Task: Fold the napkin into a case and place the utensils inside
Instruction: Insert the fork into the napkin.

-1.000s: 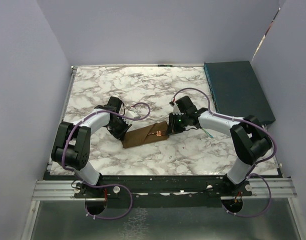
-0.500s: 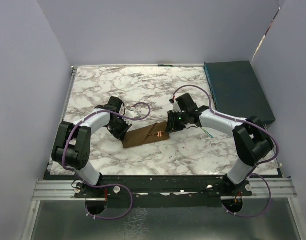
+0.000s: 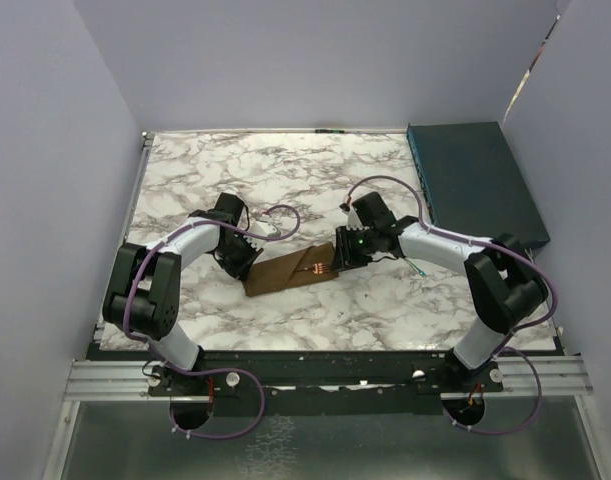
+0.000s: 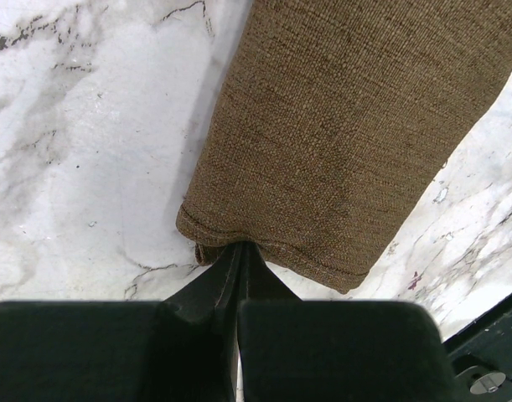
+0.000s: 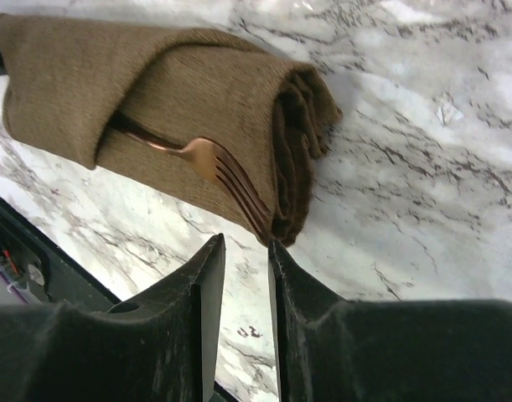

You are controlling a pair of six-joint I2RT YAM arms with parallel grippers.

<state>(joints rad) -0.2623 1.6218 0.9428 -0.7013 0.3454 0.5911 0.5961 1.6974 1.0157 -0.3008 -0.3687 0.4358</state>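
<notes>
Opening the right gripper [image 5: 247, 245] close to the fork [image 5: 214, 163] looks like the step in hand. Its fingers stand slightly apart with nothing between them, and the copper tines lie just ahead of the tips, poking out of the case [image 5: 71, 75], which stretches ahead and to the left. Keep clear while opening, so neither finger catches a tine or drags the folds open. The left gripper [image 4: 239, 247] is pressed together, its tips touching the near end of the case; whether cloth is nipped I cannot tell. Holding there should steady the pouch on the marble table [image 5: 423, 126]
</notes>
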